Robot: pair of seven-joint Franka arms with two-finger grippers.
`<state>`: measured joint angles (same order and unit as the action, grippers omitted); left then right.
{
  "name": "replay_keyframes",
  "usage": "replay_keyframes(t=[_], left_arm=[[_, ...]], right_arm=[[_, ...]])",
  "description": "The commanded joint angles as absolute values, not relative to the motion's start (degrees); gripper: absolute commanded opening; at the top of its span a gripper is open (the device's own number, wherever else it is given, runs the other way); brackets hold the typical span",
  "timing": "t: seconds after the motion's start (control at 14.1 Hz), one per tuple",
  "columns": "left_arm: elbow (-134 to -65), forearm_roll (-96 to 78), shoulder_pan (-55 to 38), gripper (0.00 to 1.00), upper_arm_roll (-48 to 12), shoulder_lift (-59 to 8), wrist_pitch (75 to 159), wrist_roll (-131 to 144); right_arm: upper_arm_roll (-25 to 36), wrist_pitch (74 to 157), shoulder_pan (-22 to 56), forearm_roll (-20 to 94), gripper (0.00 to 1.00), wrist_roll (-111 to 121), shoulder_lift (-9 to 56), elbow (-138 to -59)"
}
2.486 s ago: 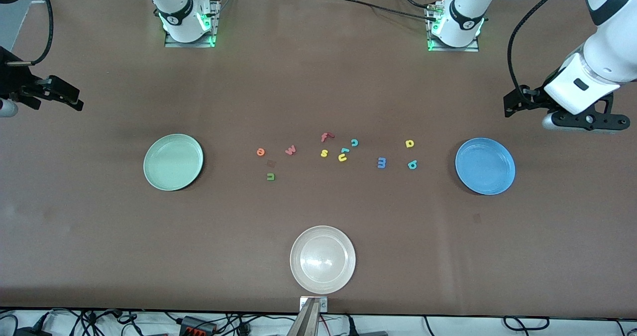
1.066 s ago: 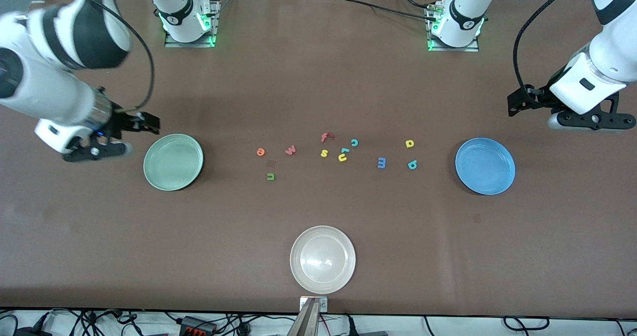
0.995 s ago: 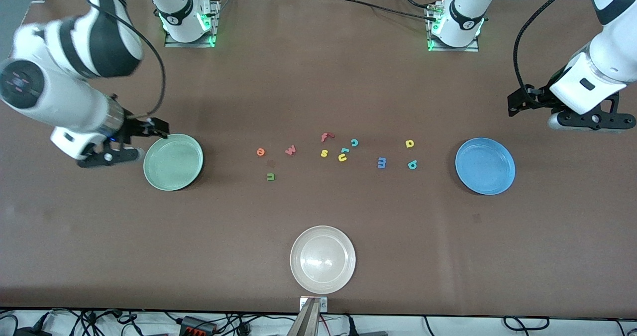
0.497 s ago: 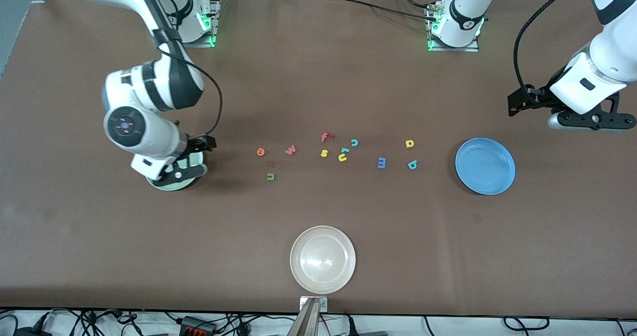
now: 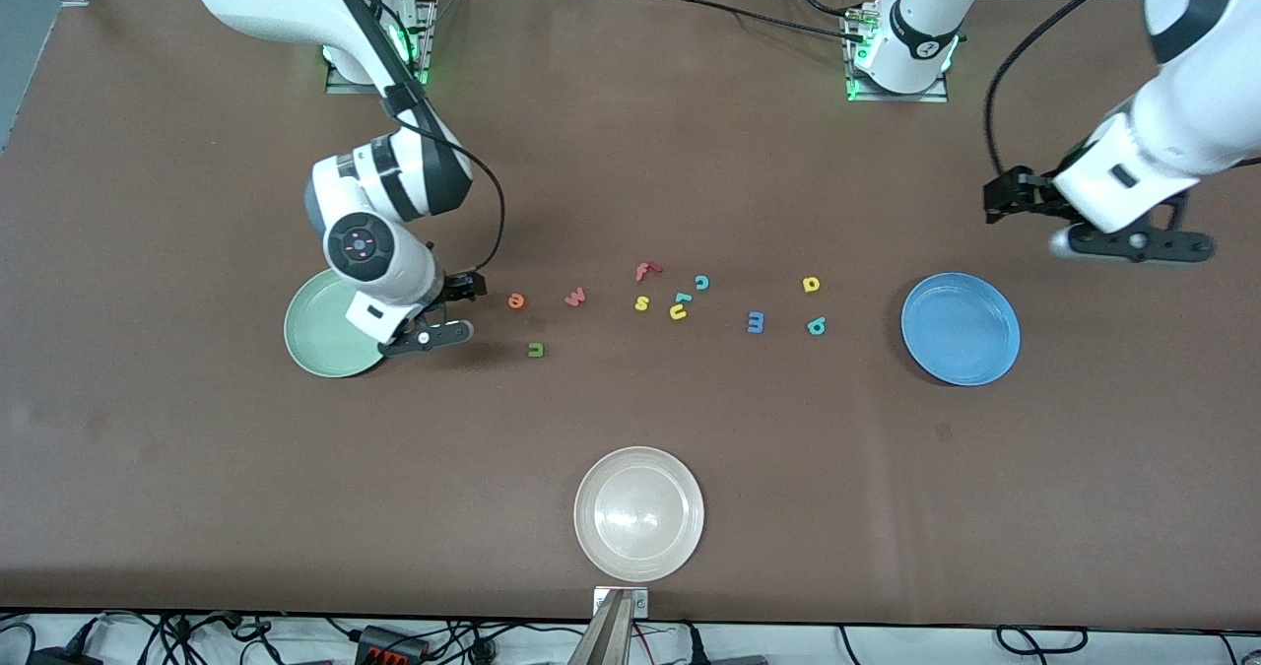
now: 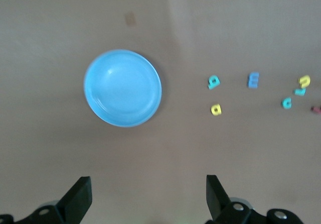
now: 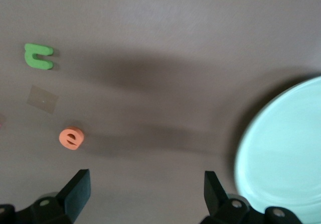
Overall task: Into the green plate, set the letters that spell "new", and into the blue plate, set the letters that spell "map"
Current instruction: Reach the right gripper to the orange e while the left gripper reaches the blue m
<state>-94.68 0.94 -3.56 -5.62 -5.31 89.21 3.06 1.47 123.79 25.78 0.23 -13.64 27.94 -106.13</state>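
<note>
The orange e, red-pink w and dark green n lie mid-table beside the green plate. The blue m, yellow a and teal p lie beside the blue plate. My right gripper hangs open and empty over bare table between the green plate's rim and the e and n. My left gripper is open and empty over bare table beside the blue plate.
A red f, yellow s, yellow u, teal l and teal c sit between the two letter groups. A cream-white plate stands near the table's front edge.
My right arm swung in from its end of the table, passed over the green plate and now hangs at the plate's letter side. My left arm shifted slightly toward the middle.
</note>
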Motion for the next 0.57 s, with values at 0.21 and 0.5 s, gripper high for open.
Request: replay_keyframes(t=[0.21, 0.5], left_arm=[[-94.0, -0.4, -7.0, 1.0, -5.8, -18.3, 96.6, 2.8], [-94.2, -0.5, -7.8, 1.0, -8.4, -27.7, 109.1, 3.9]], right_arm=[[1.8, 131.6, 31.0, 4.6, 0.84, -29.7, 31.5, -106.3], [1.8, 131.9, 31.9, 5.2, 0.69, -35.6, 33.1, -104.8]])
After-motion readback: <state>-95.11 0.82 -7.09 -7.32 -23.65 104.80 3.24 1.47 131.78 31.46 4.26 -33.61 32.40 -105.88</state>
